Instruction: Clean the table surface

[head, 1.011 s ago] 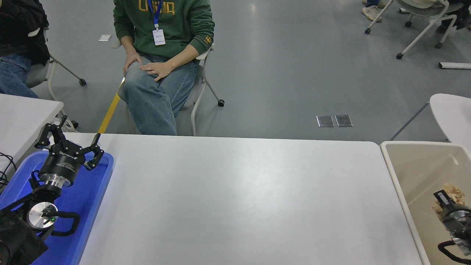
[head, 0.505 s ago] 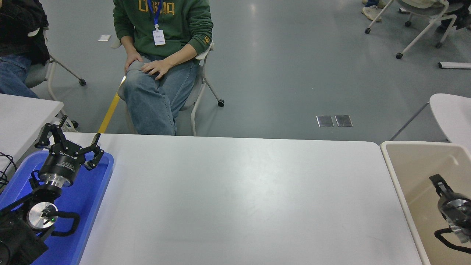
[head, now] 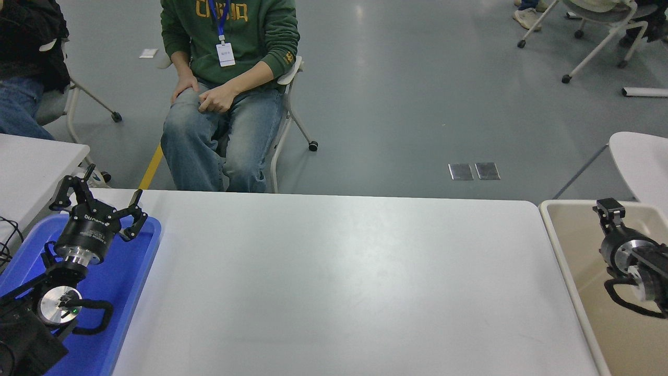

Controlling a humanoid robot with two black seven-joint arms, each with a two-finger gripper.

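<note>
Right claw (head: 609,210): over the beige bin (head: 574,245), near its far rim; fingers are wide open and seem empty, though hard to tell.
Table (head: 344,277): just left of that claw, beyond the bin wall; bare white.
Left claw (head: 99,201): spread wide, parked over the blue tray (head: 141,261) well to the left.
Risk: a low sweep back toward the table would likely knock the bin rim.

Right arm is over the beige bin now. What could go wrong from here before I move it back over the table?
1. The right gripper sits close to the beige bin's far rim; a low sweep back could catch the bin wall and shove it.
2. The left gripper is parked open over the blue tray; moving that arm carelessly might knock the tray across the table surface.
</note>
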